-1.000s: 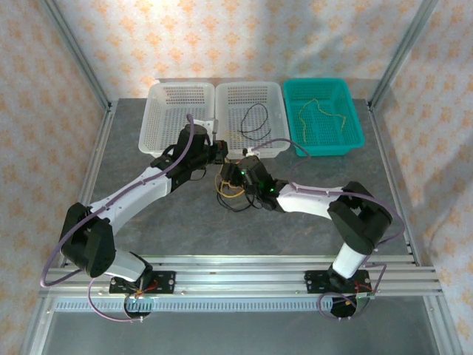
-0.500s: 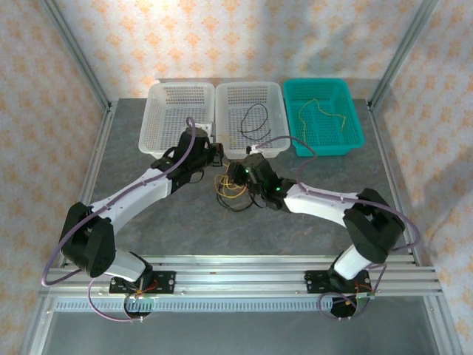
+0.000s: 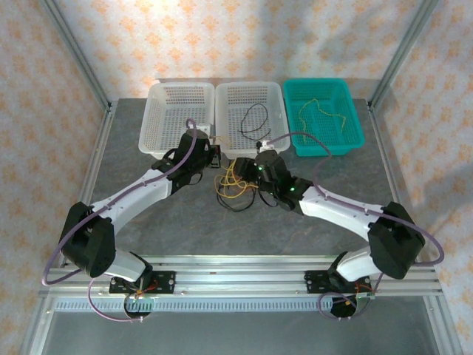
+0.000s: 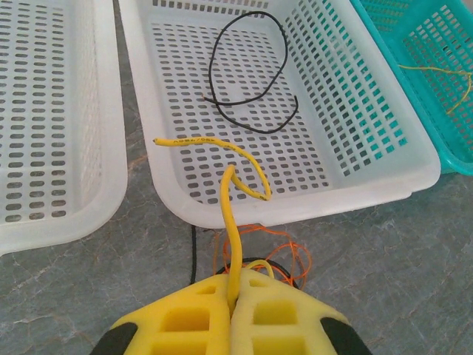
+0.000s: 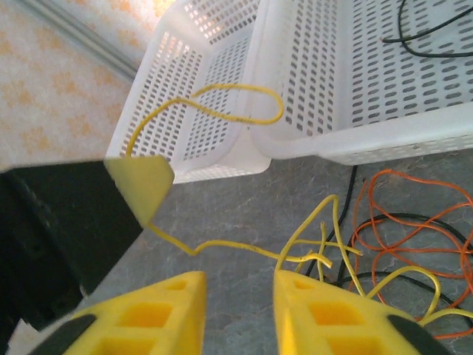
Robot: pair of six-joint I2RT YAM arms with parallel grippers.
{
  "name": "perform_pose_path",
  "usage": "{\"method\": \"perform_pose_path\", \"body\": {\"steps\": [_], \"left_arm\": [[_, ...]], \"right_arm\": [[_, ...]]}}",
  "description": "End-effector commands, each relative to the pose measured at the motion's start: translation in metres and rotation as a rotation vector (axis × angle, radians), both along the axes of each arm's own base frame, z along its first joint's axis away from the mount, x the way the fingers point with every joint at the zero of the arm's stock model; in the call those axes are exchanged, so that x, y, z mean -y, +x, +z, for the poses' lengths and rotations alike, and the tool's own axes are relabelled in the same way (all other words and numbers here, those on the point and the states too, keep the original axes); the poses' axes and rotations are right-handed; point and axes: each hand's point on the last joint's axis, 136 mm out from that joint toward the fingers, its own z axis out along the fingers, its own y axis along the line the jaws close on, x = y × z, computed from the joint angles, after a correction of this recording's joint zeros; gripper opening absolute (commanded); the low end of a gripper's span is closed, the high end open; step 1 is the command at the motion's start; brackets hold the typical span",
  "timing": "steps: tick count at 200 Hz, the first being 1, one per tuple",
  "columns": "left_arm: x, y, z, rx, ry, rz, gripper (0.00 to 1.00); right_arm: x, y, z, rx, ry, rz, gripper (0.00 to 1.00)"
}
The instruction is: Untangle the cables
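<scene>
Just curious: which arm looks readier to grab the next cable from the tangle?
Probably the right: the right gripper is open by the tangle; the left gripper pinches a yellow cable.

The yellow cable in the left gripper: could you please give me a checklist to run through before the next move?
1. Left gripper shut on the yellow cable: ok.
2. Right gripper open with nothing between its jaws: ok.
3. Yellow cable free of the orange cable and the tangled black cable: not ok, they lie looped together on the table.
4. Yellow cable's free end clear of the middle basket: not ok, it arcs over the rim.
5. Which yellow strand in the tangle belongs to the held cable: cannot tell.
</scene>
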Motion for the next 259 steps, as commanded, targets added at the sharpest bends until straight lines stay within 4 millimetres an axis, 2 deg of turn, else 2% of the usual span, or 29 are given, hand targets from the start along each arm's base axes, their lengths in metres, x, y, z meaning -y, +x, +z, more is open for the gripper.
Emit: {"method": "perform_pose_path", "body": {"steps": [1,63,91,124,159,186,259], "left_arm": [[-0.003,0.002,0.006,0.005,0.009,0.007,0.00],[0.003,-0.002,0.021,0.017,-0.046,-0.011,0.00],[0.004,-0.003,0.023,0.018,-0.054,-0.016,0.00],[0.004,-0.004,0.027,0.024,-0.058,-0.016,0.00],[0.004,-0.006,0.031,0.033,-0.074,-0.017,0.00],[0.004,-0.006,0.032,0.037,-0.078,-0.014,0.00],[-0.002,-0.006,0.026,0.033,-0.044,0.004,0.00]], "right_arm": [[-0.011,-0.008,-0.024,-0.024,-0.060,0.040,0.35],[-0.029,0.013,-0.053,-0.064,-0.106,0.014,0.49],[-0.047,0.020,-0.062,-0.073,-0.099,0.048,0.59],[-0.050,0.029,-0.076,-0.094,-0.128,0.019,0.60],[-0.040,0.036,-0.094,-0.124,-0.192,-0.048,0.56],[-0.040,0.040,-0.102,-0.131,-0.221,-0.062,0.51],[-0.038,0.037,-0.086,-0.106,-0.196,-0.056,0.24]]}}
